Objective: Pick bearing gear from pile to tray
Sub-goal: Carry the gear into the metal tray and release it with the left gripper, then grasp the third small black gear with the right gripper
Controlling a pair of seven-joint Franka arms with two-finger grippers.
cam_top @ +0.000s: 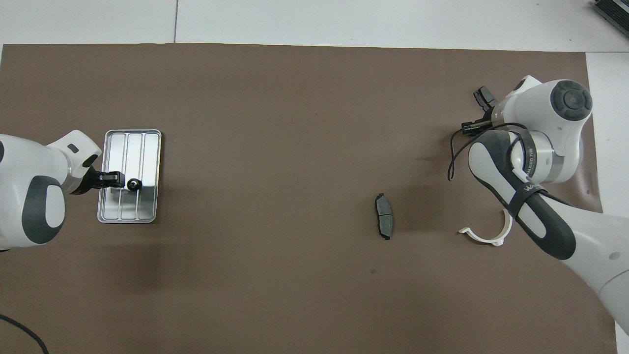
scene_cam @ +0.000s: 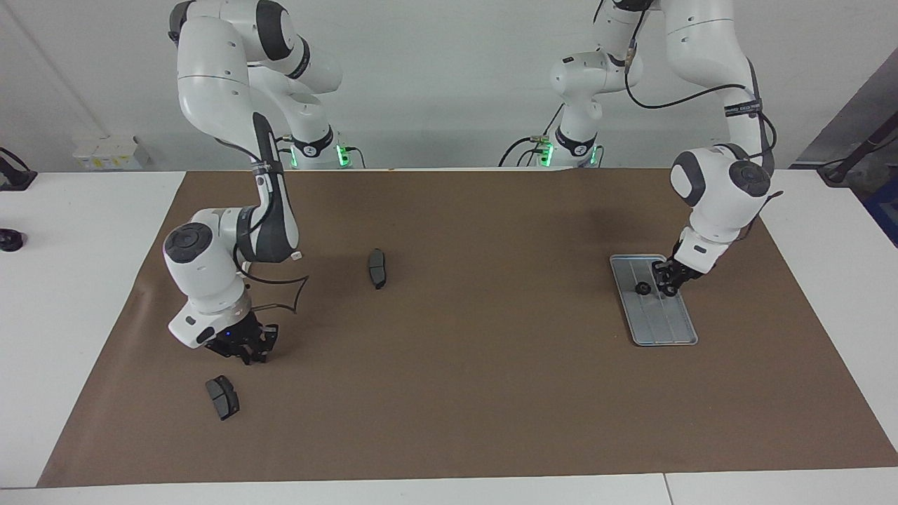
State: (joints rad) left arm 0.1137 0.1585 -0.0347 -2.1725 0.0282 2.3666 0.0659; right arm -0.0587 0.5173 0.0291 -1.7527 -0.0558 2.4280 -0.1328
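Brown mat [scene_cam: 463,393]: gear [scene_cam: 641,287] on tray [scene_cam: 666,330], beside left pincer [scene_cam: 665,280].

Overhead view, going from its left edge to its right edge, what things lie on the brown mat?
Silver-grey ridged metal tray with a small black round gear on it → dark grey brake pad → white half-ring bracket.

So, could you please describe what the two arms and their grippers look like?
Both arms have glossy white rounded shells with dark grey joint caps and panels, and loose black cables run along them. The left gripper and right gripper are black. Green lights glow at both bases.
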